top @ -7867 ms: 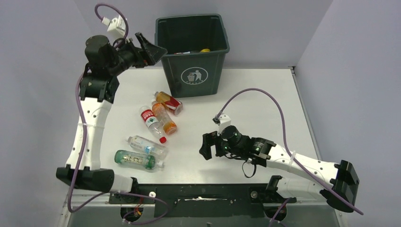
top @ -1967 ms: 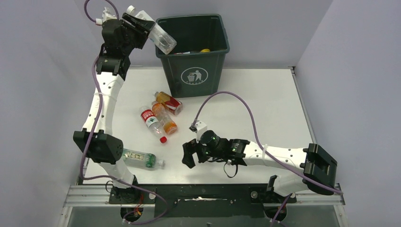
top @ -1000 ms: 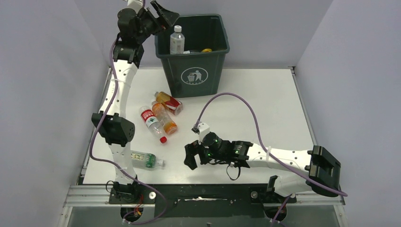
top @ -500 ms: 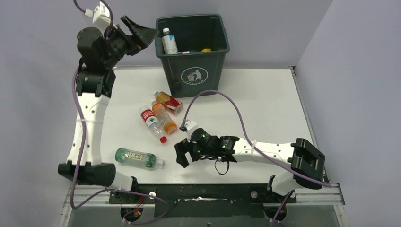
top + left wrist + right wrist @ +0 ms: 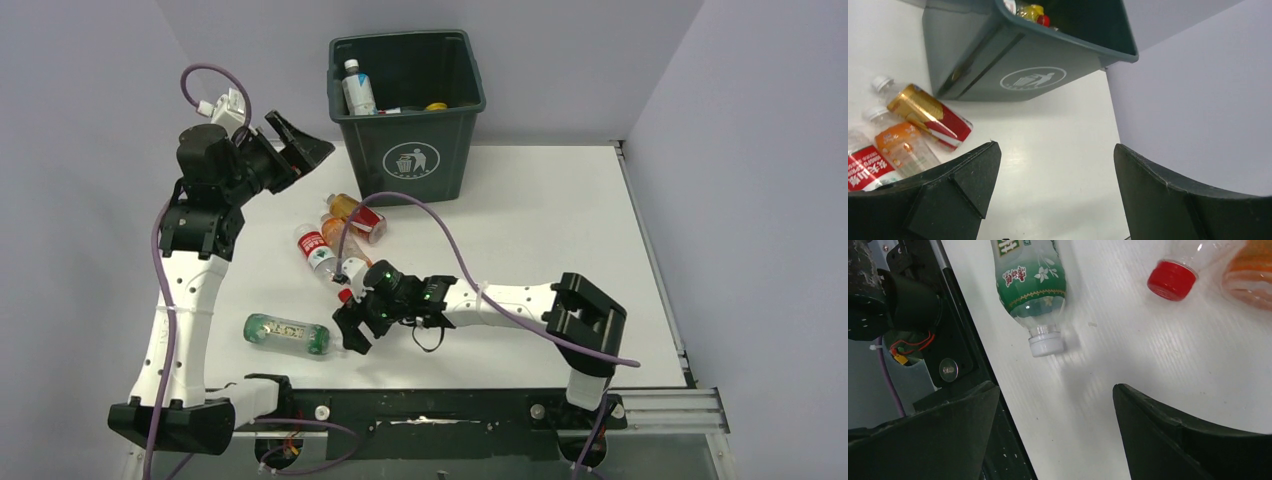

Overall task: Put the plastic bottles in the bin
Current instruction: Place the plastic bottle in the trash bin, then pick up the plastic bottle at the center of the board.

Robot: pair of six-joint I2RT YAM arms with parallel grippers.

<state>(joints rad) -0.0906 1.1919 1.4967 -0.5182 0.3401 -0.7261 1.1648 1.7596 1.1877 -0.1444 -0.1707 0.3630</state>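
Hovering low over the smooth white counter [image 5: 540, 220], my right claw [image 5: 352, 330] is spread wide, with nothing between its matte black, wedge-shaped fingers [image 5: 938, 435]. Just ahead of it a clear green-labelled bottle [image 5: 1030, 285] lies on its side. Its ridged white cap [image 5: 1046, 345] points toward the gap between my fingers and touches neither. Further ahead and to the right sits the round red cap [image 5: 1172, 280] of a red-labelled bottle [image 5: 318, 252], close beside a rounded orange bottle [image 5: 347, 250].

My left claw [image 5: 305, 150] hangs higher, spread just as wide and empty. Ahead of it stands the bin [image 5: 1013, 55], dark green hard plastic, square and tapered, with a white disposal symbol on its front wall. Lower than this claw, near the bin's foot, a gold-and-red bottle [image 5: 928, 112] lies on the counter. Inside the bin, a clear white-capped bottle [image 5: 357, 90] leans against the near-left wall.
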